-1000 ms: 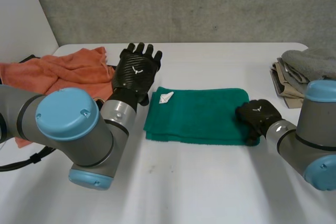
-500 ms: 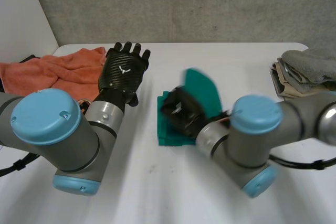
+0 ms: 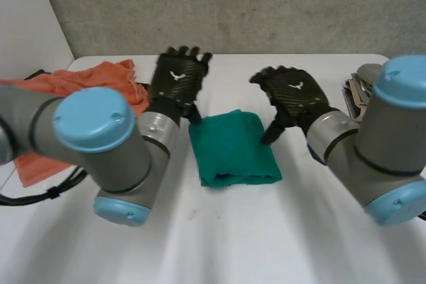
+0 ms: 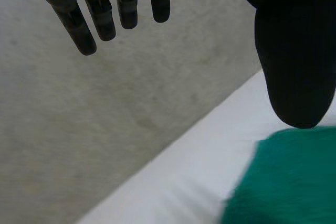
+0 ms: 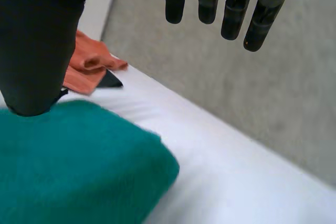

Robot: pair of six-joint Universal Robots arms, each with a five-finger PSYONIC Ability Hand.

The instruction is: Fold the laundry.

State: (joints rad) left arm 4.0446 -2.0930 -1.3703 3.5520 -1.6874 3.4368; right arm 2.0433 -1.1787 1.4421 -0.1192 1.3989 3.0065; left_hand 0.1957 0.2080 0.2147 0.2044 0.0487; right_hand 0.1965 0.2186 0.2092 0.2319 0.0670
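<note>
A dark green terry towel [image 3: 234, 149], folded into a compact, roughly rectangular bundle, lies flat on the white tabletop [image 3: 219, 231] near its middle, between the 2 arms. Its near edge shows the layered ends of the fold, and its far edge is a rounded fold.

The left robot hand [image 3: 178, 81] is raised just beyond the towel's far left corner. Its fingers are straight and spread, and it holds nothing. In the left wrist view the fingers [image 4: 100, 14] point out toward the grey wall. The thumb of the left robot hand [image 4: 294, 51] hangs just over the edge of the green towel [image 4: 283, 182], and whether it touches the cloth cannot be told.

The right robot hand [image 3: 293, 94] is off the towel's far right corner, also open, with its thumb angled down toward the towel's right edge. In the right wrist view its fingers [image 5: 231, 9] are straight and apart with nothing between them. The thumb of the right robot hand [image 5: 37, 40] ends right at the towel [image 5: 73, 166], whose rounded folded corner rests on the tabletop [image 5: 252, 182].

A crumpled orange towel [image 3: 86, 81] lies at the tabletop's far left, well apart from the green one, and it also appears in the right wrist view [image 5: 92, 66]. At the far right edge sits 1 pile of folded grey and beige cloths [image 3: 359, 94], partly hidden by the right arm.
</note>
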